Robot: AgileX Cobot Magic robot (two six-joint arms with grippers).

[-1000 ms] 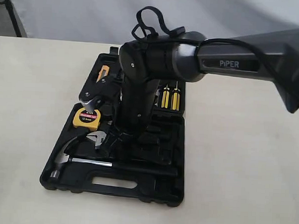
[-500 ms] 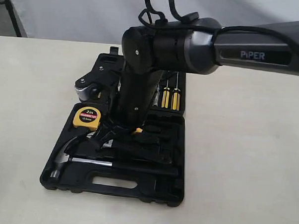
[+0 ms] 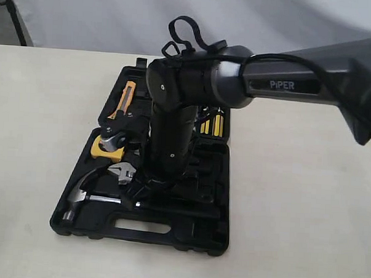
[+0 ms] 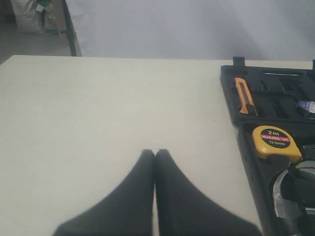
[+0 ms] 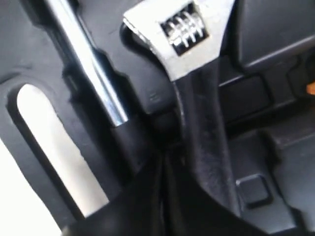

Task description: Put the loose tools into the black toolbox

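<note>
The black toolbox [image 3: 187,237] lies open on the table. The claw hammer [image 3: 79,196] rests along its front, steel shaft [image 5: 93,64] running to a black grip. Just behind it lies the adjustable wrench [image 3: 122,172], silver head [image 5: 182,34] and black handle. My right gripper [image 3: 136,200] is shut and empty. Its tip [image 5: 165,157] is low in the box between the hammer grip and the wrench handle. My left gripper [image 4: 155,153] is shut on nothing over bare table beside the box. A bluish-labelled thing [image 4: 307,105], possibly the tape roll, shows at the frame edge.
A yellow tape measure [image 3: 102,149] [image 4: 275,142], an orange utility knife [image 3: 124,99] [image 4: 243,96] and yellow-handled screwdrivers [image 3: 211,125] sit in the box. The right arm hides the box's middle. The carry-handle slot [image 5: 54,152] shows table through it.
The right wrist swung up and back, then came down again; its gripper tip now sits nearer the box's front by the hammer grip. The wrench is uncovered again. Hammer and wrench have not moved.
</note>
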